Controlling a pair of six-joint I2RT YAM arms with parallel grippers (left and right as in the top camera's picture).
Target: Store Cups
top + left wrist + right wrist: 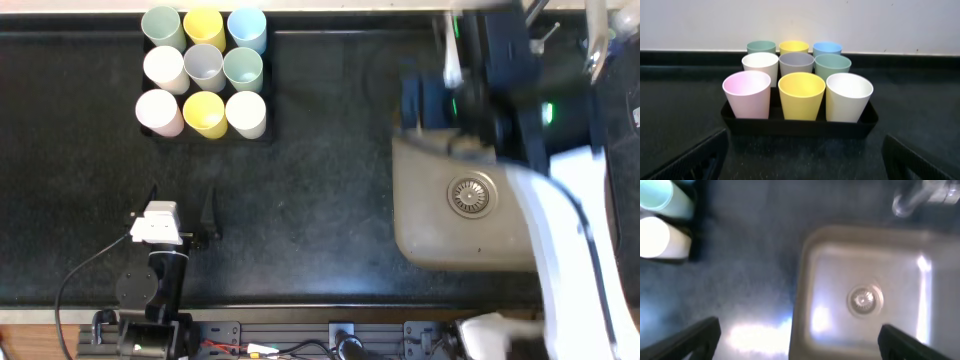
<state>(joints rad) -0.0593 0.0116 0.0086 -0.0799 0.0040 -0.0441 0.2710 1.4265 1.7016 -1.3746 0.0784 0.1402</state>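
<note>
Several cups stand upright in rows in a black tray (268, 118) at the counter's far left. The tray's near row, seen in the left wrist view, holds a pink cup (747, 94), a yellow cup (801, 95) and a white cup (848, 97). My left gripper (805, 147) is held above the counter, short of the tray (800, 127) and facing it, open and empty; the top view shows this gripper (182, 208) near the front left. My right gripper (800, 335) hangs high over the sink's left rim, open, holding nothing. A white cup (660, 237) and a green cup (662, 197) lie at that view's edge.
A steel sink (430, 240) with a round drain (472, 195) is set into the dark counter at the right, with a faucet (912, 197) behind it. The raised right arm (560, 220) covers part of the sink. Open counter lies between tray and sink.
</note>
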